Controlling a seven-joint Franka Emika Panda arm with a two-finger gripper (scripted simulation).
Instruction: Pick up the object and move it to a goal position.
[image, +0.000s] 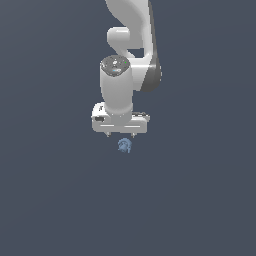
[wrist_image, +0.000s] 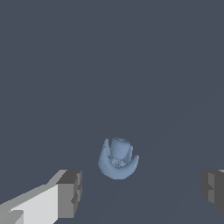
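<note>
The object (image: 124, 145) is a tiny light-blue lumpy item on the dark grey floor, just below my white gripper (image: 120, 134) in the exterior view. In the wrist view the object (wrist_image: 117, 159) lies ahead of the gap between my two grey fingertips (wrist_image: 70, 194), not between them. My gripper (wrist_image: 141, 190) is open wide and empty. It hovers close over the floor, slightly short of the object.
The white arm (image: 131, 45) rises behind the gripper toward the top of the exterior view. The flat dark grey floor (image: 200, 200) spreads in every direction. No goal marker shows in either view.
</note>
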